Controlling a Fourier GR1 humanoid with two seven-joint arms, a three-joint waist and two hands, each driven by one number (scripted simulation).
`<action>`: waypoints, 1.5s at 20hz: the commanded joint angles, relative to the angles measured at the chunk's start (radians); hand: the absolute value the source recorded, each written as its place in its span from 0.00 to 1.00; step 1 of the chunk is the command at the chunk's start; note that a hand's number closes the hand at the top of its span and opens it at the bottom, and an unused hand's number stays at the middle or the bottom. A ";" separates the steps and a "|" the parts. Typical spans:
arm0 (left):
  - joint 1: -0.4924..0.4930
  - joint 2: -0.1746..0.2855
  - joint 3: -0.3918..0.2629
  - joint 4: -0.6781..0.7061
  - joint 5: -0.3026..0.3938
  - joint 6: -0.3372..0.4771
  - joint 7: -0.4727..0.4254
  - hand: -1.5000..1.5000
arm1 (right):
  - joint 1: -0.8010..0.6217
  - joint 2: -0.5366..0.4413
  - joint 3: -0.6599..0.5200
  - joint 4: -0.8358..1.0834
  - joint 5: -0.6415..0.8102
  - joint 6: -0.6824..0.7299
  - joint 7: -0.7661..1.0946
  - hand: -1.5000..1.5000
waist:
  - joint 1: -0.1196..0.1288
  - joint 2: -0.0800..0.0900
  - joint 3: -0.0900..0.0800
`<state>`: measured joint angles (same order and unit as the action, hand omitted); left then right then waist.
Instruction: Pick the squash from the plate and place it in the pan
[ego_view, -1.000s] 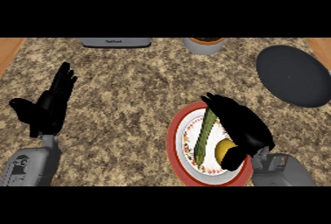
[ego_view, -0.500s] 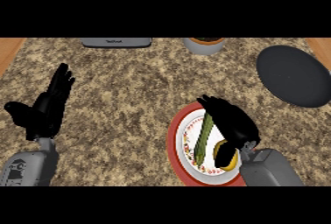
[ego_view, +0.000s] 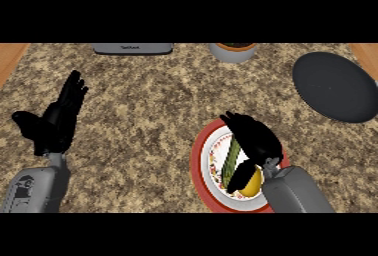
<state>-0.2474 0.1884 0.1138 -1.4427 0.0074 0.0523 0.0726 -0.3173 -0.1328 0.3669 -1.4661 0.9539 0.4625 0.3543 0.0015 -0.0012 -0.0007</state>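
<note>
A squash, a red-rimmed white plate, a dark grey pan, a speckled brown counter

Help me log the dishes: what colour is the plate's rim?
The rim of the plate is red, best seen in the head view.

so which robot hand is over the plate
The right robot hand, fingers extended above the red-rimmed plate and the squash; the left robot hand rests open over the counter at the left.
</note>
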 joint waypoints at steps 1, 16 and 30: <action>0.020 0.019 0.007 -0.091 0.010 -0.014 0.081 0.50 | 0.035 0.022 0.004 0.007 0.032 0.010 0.004 0.00 | 0.001 0.000 0.001; 0.009 -0.029 0.002 0.022 -0.024 -0.003 -0.029 0.50 | 0.009 -0.004 -0.014 0.116 0.117 -0.093 -0.253 1.00 | -0.001 0.001 0.001; 0.026 0.008 0.038 -0.016 -0.003 -0.025 -0.001 0.50 | 0.302 -0.075 -0.062 -0.624 0.092 -0.090 -0.144 1.00 | -0.020 -0.004 0.000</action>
<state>-0.2199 0.1702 0.1265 -1.4717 -0.0168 0.0532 0.0778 -0.0495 -0.2096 0.3367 -1.9335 1.0450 0.4113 0.1878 -0.0164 -0.0058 -0.0005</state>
